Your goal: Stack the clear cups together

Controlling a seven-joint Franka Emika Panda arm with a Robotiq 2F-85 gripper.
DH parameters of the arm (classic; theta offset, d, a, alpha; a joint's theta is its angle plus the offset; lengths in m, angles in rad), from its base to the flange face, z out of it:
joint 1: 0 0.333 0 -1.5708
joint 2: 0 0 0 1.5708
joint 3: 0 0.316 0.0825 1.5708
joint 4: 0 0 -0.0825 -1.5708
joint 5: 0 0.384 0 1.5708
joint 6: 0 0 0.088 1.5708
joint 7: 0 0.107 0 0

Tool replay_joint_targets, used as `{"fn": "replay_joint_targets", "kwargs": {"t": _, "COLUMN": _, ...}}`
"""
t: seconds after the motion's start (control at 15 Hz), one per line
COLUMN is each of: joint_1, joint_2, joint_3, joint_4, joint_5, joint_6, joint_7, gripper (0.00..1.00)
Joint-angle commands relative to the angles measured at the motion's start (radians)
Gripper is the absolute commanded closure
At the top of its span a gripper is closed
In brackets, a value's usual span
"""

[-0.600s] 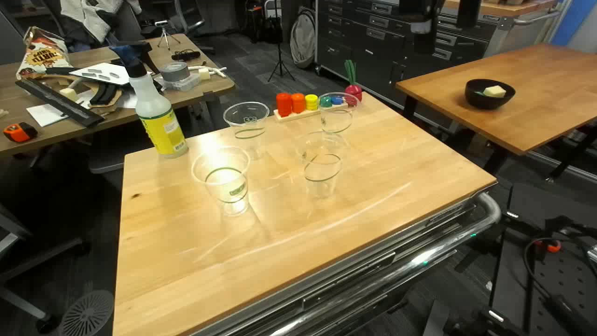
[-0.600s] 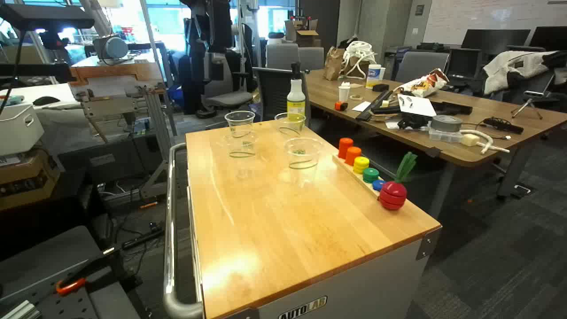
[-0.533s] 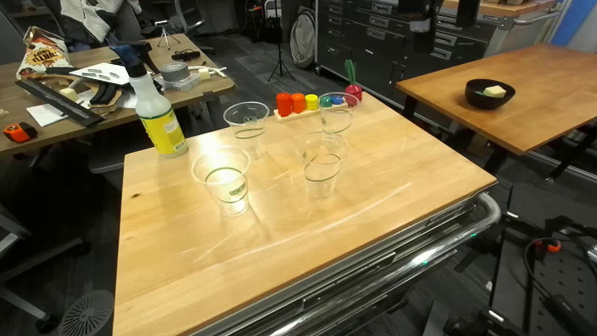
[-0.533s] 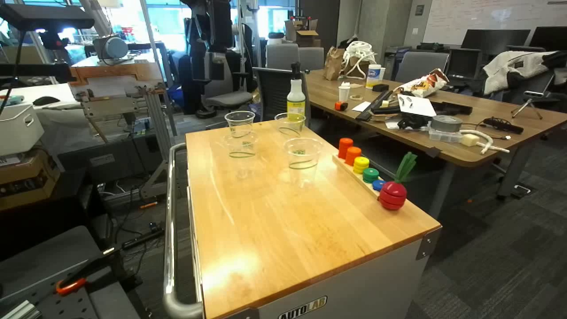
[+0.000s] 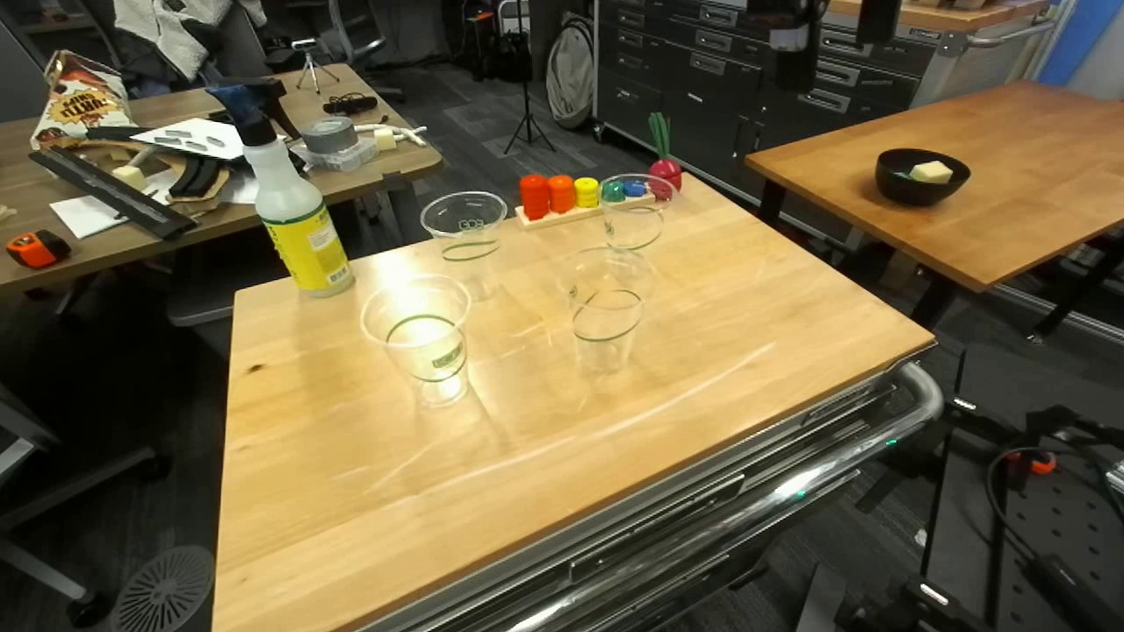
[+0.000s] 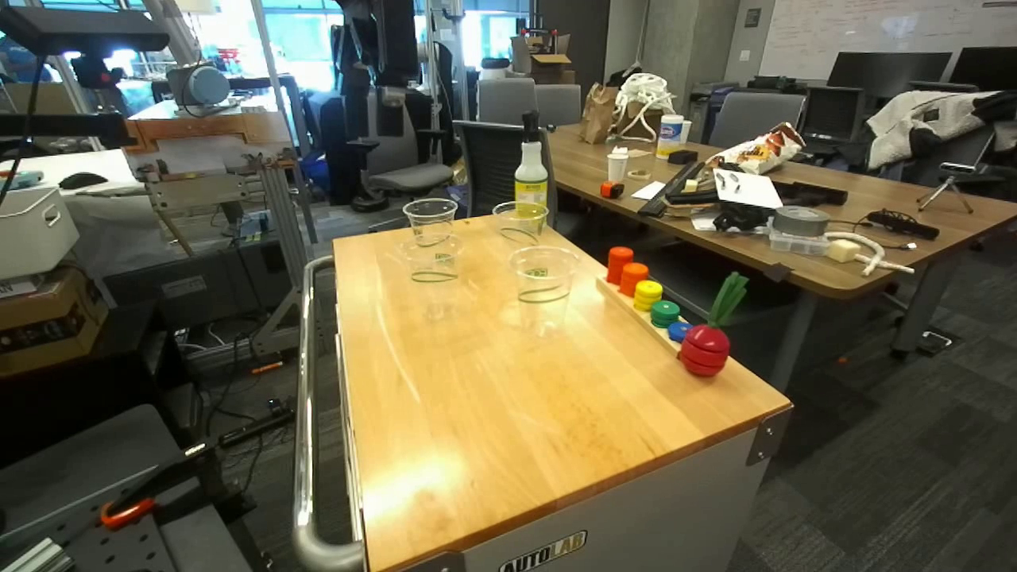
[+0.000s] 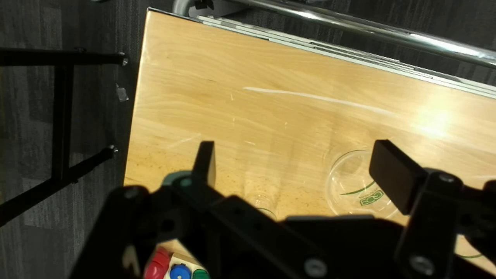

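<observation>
Several clear cups stand upright and apart on the wooden cart top. In an exterior view one clear cup (image 5: 424,342) is nearest, with others (image 5: 637,219) behind it (image 5: 470,230), to its right (image 5: 606,320) and before the coloured toy. They also show in an exterior view (image 6: 544,282). In the wrist view my gripper (image 7: 295,166) is open and empty; its right finger covers part of a clear cup (image 7: 356,186). Another cup's base (image 7: 263,201) shows, its rim hidden behind the gripper. Dark parts of my arm (image 5: 878,17) hang at the top, well above the cups.
A yellow-labelled spray bottle (image 5: 307,250) stands at the cart's back edge. A wooden strip with coloured discs (image 5: 586,191) and a red turnip toy (image 6: 705,349) stand along that edge. A metal rail (image 7: 387,33) runs along the opposite edge.
The dark arm parts at the top of both exterior views have hardly moved. The cups, bottle and toys have not moved.
</observation>
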Motion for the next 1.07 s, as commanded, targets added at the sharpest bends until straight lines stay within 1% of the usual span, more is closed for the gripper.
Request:
{"fn": "replay_joint_targets", "kwargs": {"t": 0.0, "joint_1": 0.015, "joint_2": 0.001, "joint_3": -0.014, "joint_4": 0.002, "joint_5": -0.003, "joint_6": -0.002, "joint_7": 0.003, "gripper": 0.00}}
{"fn": "replay_joint_targets", "kwargs": {"t": 0.27, "joint_1": 0.033, "joint_2": 0.055, "joint_3": 0.000, "joint_4": 0.012, "joint_5": 0.037, "joint_6": 0.052, "joint_7": 0.057, "gripper": 0.00}}
{"fn": "replay_joint_targets", "kwargs": {"t": 0.53, "joint_1": 0.060, "joint_2": 0.109, "joint_3": 0.004, "joint_4": -0.021, "joint_5": 0.113, "joint_6": 0.155, "joint_7": 0.114, "gripper": 0.00}}
{"fn": "replay_joint_targets", "kwargs": {"t": 0.67, "joint_1": 0.073, "joint_2": 0.128, "joint_3": 0.010, "joint_4": -0.060, "joint_5": 0.118, "joint_6": 0.218, "joint_7": 0.139, "gripper": 0.00}}
{"fn": "replay_joint_targets", "kwargs": {"t": 1.0, "joint_1": 0.091, "joint_2": 0.182, "joint_3": 0.015, "joint_4": -0.146, "joint_5": 0.097, "joint_6": 0.418, "joint_7": 0.245, "gripper": 0.00}}
